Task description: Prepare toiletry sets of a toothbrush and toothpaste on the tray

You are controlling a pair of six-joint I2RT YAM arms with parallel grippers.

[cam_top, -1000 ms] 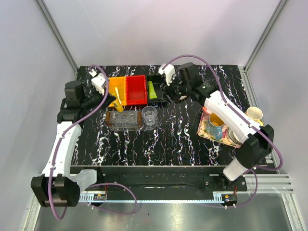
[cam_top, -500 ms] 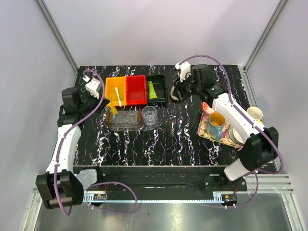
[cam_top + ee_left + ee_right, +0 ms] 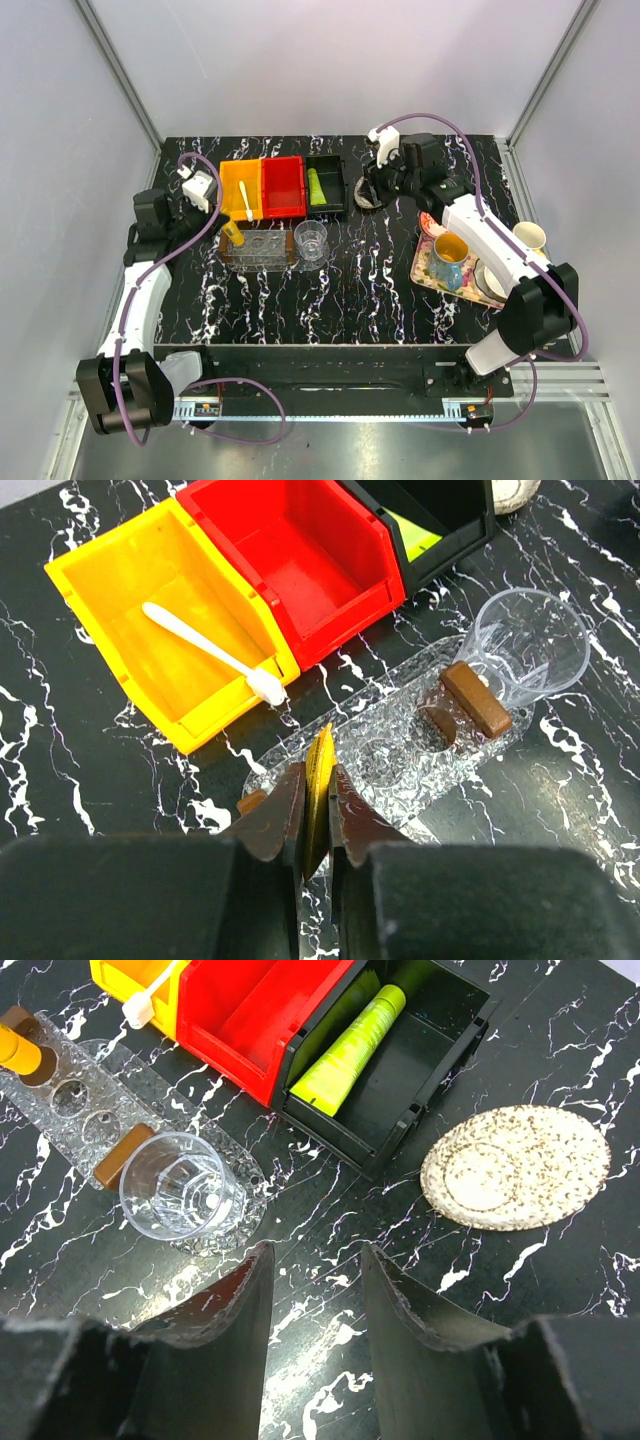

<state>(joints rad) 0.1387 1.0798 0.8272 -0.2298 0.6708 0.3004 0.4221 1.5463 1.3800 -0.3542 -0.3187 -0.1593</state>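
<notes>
Yellow toothpaste (image 3: pixel 320 772) pinched in left jaws, long axis pointing down over left end of clear tray (image 3: pixel 400 780); right jaws spread, empty.

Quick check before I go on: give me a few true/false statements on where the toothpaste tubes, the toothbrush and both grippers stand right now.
1. The left gripper is shut on the yellow toothpaste tube. True.
2. The toothbrush lies on the clear tray. False: it lies in the yellow bin, beside the tray.
3. The green toothpaste tube lies in the black bin. True.
4. The right gripper holds the clear cup. False: its jaws are open and hold nothing; the cup stands apart from it, at the end of the tray.
</notes>
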